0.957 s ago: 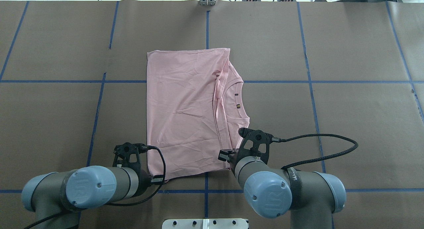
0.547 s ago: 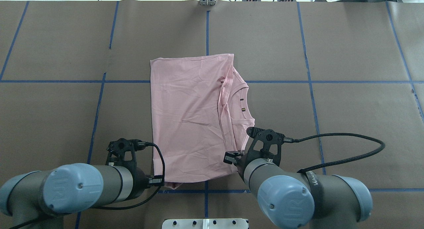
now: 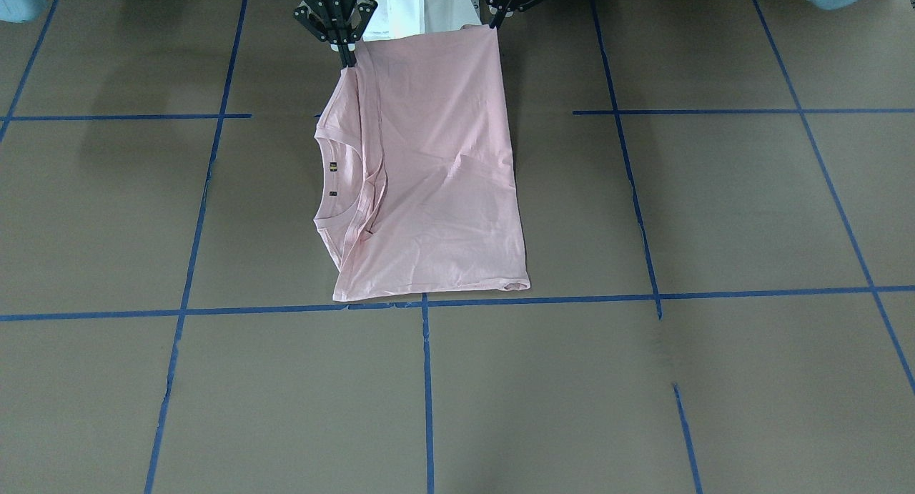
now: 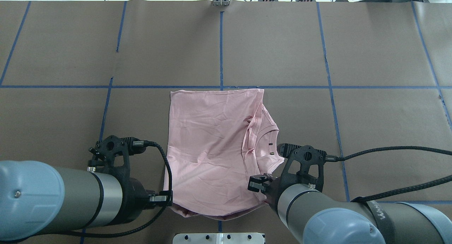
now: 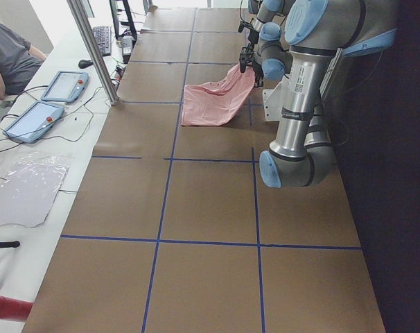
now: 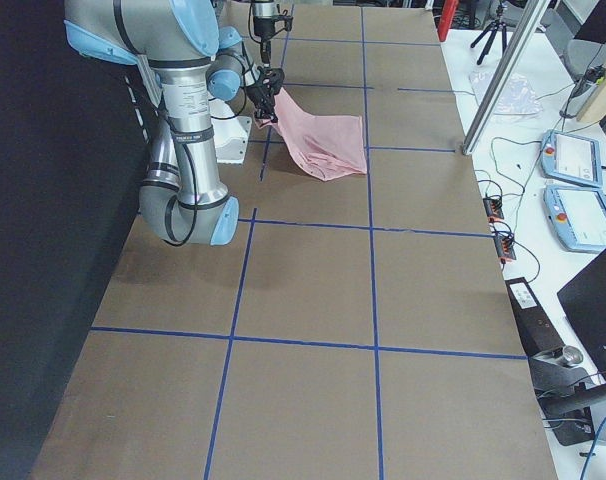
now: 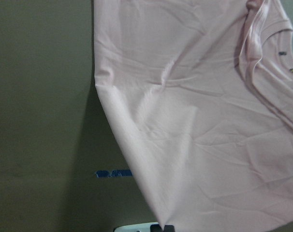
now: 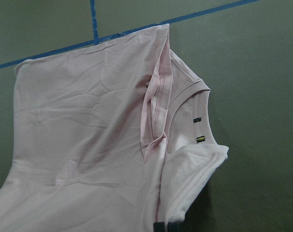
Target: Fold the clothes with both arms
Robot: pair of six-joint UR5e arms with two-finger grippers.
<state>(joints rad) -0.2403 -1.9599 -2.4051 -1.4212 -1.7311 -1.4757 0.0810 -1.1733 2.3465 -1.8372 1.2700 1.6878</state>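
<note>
2 T-shirt (image 4: pixel 208 148) corners between the jaws

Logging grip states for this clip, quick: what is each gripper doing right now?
Left gripper: closed, holding a robot-side corner of the pink T-shirt.
Right gripper: closed, holding the other robot-side corner.

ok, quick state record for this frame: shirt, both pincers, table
garment: pale pink T-shirt, partly folded, print not in view
collar: on the robot's right side
shirt pose: near edge lifted off the table, far edge resting on it beside a blue tape line
left pincer: shut on the near corner, hem side
right pincer: shut on the near corner, collar side
surface: brown table with a blue tape grid
</note>
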